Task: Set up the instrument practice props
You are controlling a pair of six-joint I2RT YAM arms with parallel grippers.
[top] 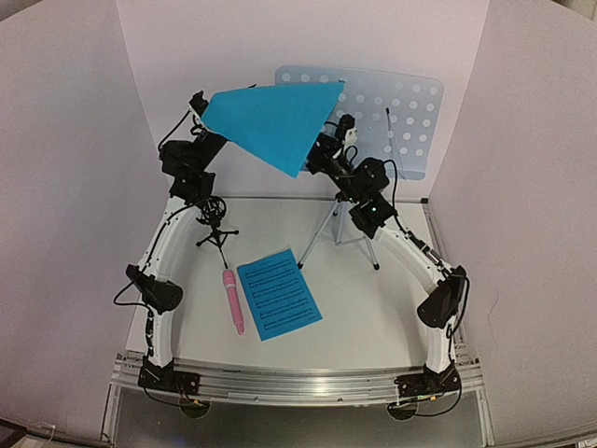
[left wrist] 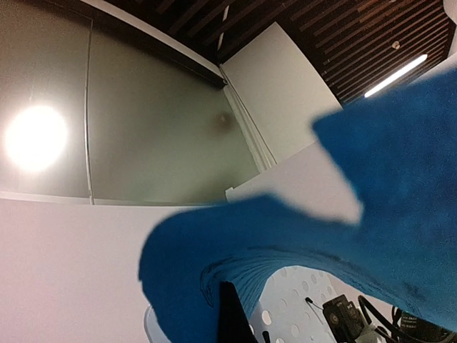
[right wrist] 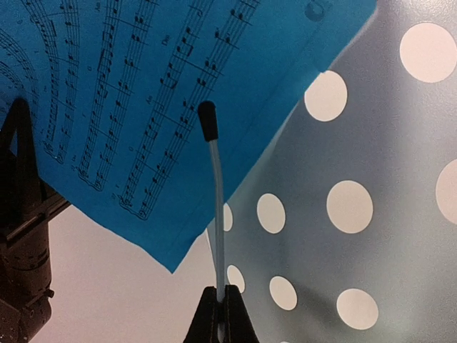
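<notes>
Raised sheet-music page point(top: 270, 121) is bright blue and printed with black staves and notes. There are small letters above the staves, too small to read, in the right wrist view point(right wrist: 143, 86). No brand is visible.
It is held up in front of the stand plate point(top: 415, 112). Its long top edge runs left to right and it narrows to a corner pointing down. The left jaws are together, clamped on its far-left corner. In the left wrist view the page point(left wrist: 400, 179) covers the right and lower part of the frame, blurred.
The right jaws are together on a thin pale rod point(right wrist: 218, 200) with a black tip, standing up against the plate point(right wrist: 385, 143).
The plate is pale blue with round holes, wide axis left-right, on a silver tripod point(top: 338, 224) at the back of the tabletop point(top: 373, 308), just right of centre.
The second page point(top: 278, 293) lies flat mid-tabletop, long axis near-far and tilted slightly left. Its staves are visible, but any text is unreadable.
The pink microphone point(top: 233, 301) lies just left of it, roughly parallel.
The black tripod holder point(top: 215, 222) stands upright at far left.
</notes>
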